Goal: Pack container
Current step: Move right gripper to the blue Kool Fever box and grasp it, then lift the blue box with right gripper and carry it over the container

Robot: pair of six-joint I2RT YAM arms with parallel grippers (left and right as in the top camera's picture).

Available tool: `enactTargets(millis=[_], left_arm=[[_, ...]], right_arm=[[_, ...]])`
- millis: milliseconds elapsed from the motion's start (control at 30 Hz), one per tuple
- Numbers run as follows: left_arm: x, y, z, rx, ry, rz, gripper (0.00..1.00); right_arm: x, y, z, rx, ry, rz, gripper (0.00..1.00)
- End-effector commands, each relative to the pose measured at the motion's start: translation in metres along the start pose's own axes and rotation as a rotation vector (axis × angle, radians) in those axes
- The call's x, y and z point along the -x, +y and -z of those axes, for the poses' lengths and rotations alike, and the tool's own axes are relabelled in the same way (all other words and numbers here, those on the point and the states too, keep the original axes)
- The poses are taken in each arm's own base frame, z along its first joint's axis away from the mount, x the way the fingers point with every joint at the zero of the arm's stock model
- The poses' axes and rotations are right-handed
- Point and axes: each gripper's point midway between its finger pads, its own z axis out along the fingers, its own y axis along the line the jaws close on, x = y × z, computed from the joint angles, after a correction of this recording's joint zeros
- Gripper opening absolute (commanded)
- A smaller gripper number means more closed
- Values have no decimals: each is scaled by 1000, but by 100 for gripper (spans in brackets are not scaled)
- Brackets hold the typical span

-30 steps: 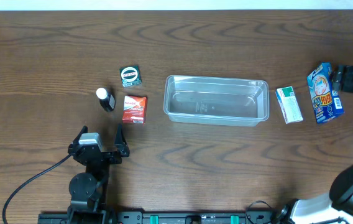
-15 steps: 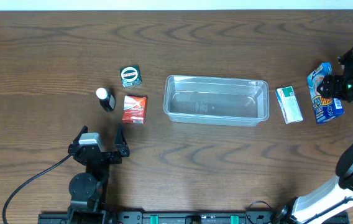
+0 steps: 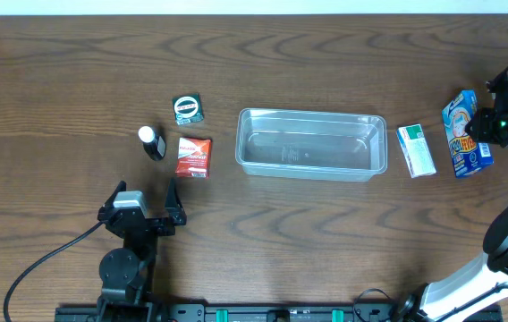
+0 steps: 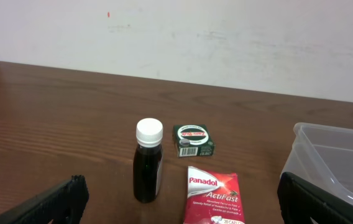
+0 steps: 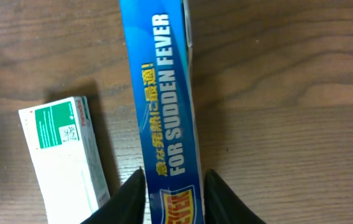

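Note:
The clear container (image 3: 312, 114) lies empty at the table's middle; its corner shows in the left wrist view (image 4: 338, 155). At the far right a blue fever-patch box (image 3: 464, 143) lies on the wood, and my right gripper (image 3: 476, 125) is shut on its broad sides (image 5: 161, 93), a finger against each side (image 5: 174, 186). A green-and-white box (image 3: 416, 150) lies between it and the container. My left gripper (image 3: 144, 199) stands wide open and holds nothing, near the front left (image 4: 179, 194).
Left of the container stand a dark bottle with a white cap (image 3: 152, 142) (image 4: 148, 162), a red Panadol packet (image 3: 194, 156) (image 4: 212, 199) and a small dark green box (image 3: 187, 108) (image 4: 192, 139). A black cable (image 3: 48, 264) trails from the left gripper.
My right gripper came in from the right edge onto the blue box and its fingers closed against the box's sides. The left arm and all items stayed put.

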Motion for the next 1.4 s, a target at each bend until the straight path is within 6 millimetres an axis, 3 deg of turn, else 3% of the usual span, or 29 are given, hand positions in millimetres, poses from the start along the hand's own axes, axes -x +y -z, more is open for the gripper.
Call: enactTargets(millis=[0, 400, 533, 600, 700, 900, 1033, 1167, 1367], left_arm=[[-17, 4, -1, 16, 47, 1, 98], [-17, 4, -1, 16, 47, 1, 98], [-17, 4, -1, 16, 47, 0, 98], [-17, 4, -1, 16, 47, 1, 98], [-17, 4, -1, 16, 47, 1, 98], [-17, 4, -1, 16, 47, 1, 98], [-17, 4, -1, 16, 47, 1, 98], [-17, 4, -1, 16, 47, 1, 98], [-17, 4, -1, 16, 47, 1, 98]], right_arm=[[6, -1, 3, -10, -12, 8, 24], [9, -2, 7, -17, -23, -4, 8], [17, -1, 22, -28, -56, -3, 6], [24, 3, 34, -34, -78, 8, 12], [39, 13, 55, -34, -113, 36, 13], [75, 53, 98, -36, -212, 169, 5], [94, 98, 126, -15, -276, 297, 1], [96, 149, 144, -1, -298, 483, 1], [83, 229, 159, 4, -314, 790, 1]])
